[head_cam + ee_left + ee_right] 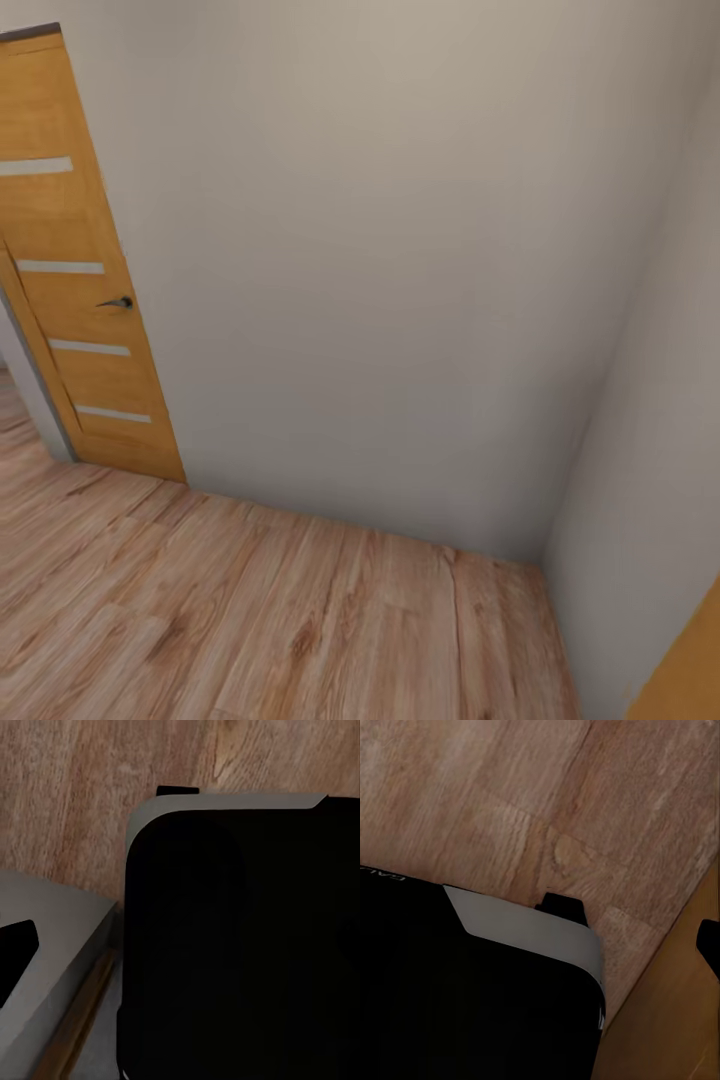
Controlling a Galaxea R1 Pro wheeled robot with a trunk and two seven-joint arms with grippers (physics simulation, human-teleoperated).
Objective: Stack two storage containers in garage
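The two storage containers are out of view. The head view faces a room corner where two plain white walls [380, 250] meet above a light wood-plank floor [250, 610]. Both wrist views look down on that wood floor past the black, grey-rimmed body of my own base [240, 945] [472, 997]. A small dark shape [15, 952] sits at the edge of the left wrist view and another dark shape [709, 945] at the edge of the right wrist view. I cannot tell whether either shape is a fingertip.
An orange wooden door [80, 300] with pale stripes and a dark handle [118, 302] stands at the left, with an opening beside it. A second orange panel [690, 660] cuts in at the lower right, close to my base [675, 1020].
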